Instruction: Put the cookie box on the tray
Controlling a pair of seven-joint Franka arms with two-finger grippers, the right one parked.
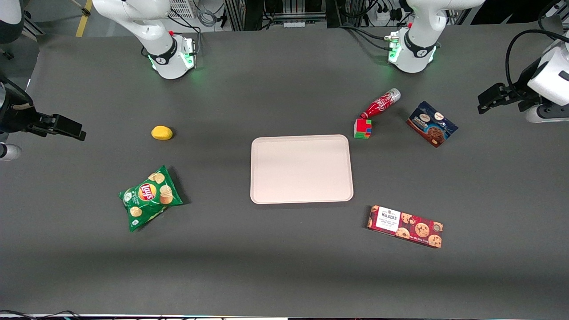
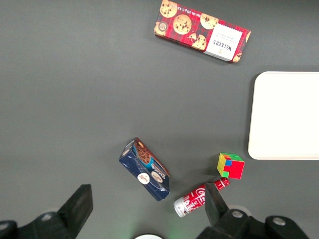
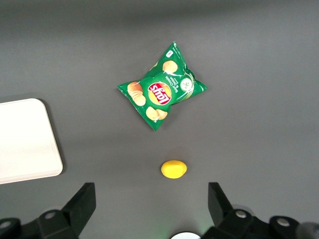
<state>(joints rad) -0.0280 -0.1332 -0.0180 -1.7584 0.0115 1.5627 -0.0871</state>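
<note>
The cookie box (image 1: pixel 432 123), dark navy with a chocolate cookie picture and white oval logos, lies flat on the table toward the working arm's end; it also shows in the left wrist view (image 2: pixel 145 169). The pale pinkish-cream tray (image 1: pixel 301 169) sits bare at the table's middle, and part of it shows in the left wrist view (image 2: pixel 286 114). The left arm's gripper (image 1: pixel 484 101) hangs well above the table, farther toward the working arm's end than the cookie box. In the left wrist view the gripper (image 2: pixel 147 201) is open and holds nothing, with the box below it.
A red tartan Walker's box (image 1: pixel 404 226) lies nearer the front camera than the cookie box. A red cola bottle (image 1: pixel 381 103) and a colour cube (image 1: pixel 362 128) lie between cookie box and tray. A green chips bag (image 1: pixel 150 197) and a lemon (image 1: pixel 162 133) lie toward the parked arm's end.
</note>
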